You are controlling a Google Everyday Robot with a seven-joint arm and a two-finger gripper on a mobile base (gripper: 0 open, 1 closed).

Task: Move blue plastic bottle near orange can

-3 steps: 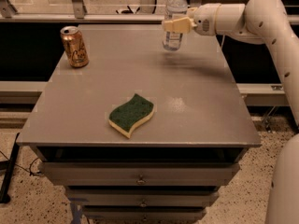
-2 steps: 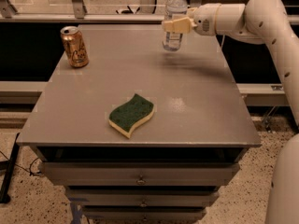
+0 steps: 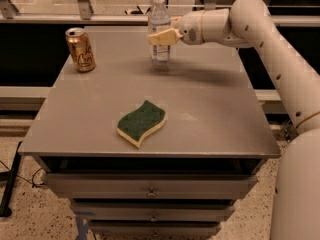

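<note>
We find the end effector clamped mid-body on the blue plastic bottle, rear tabletop, well apart from the orange can; judged light, thin-walled, slippery, tip-prone

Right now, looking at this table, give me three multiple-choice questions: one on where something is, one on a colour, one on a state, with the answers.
1. Where on the table does the orange can stand?
A. back left corner
B. front right corner
C. front edge, middle

2. What colour is the top of the sponge?
A. red
B. green
C. white

3. How is the blue plastic bottle placed?
A. lying on its side
B. upside down
C. upright, cap on

Answers:
1 A: the can is at the far left, well apart from the sponge.
2 B: a green top lies over a pale yellow layer.
3 C: it is held just above the table near the back edge, white cap up, with the tool at its middle.
</note>
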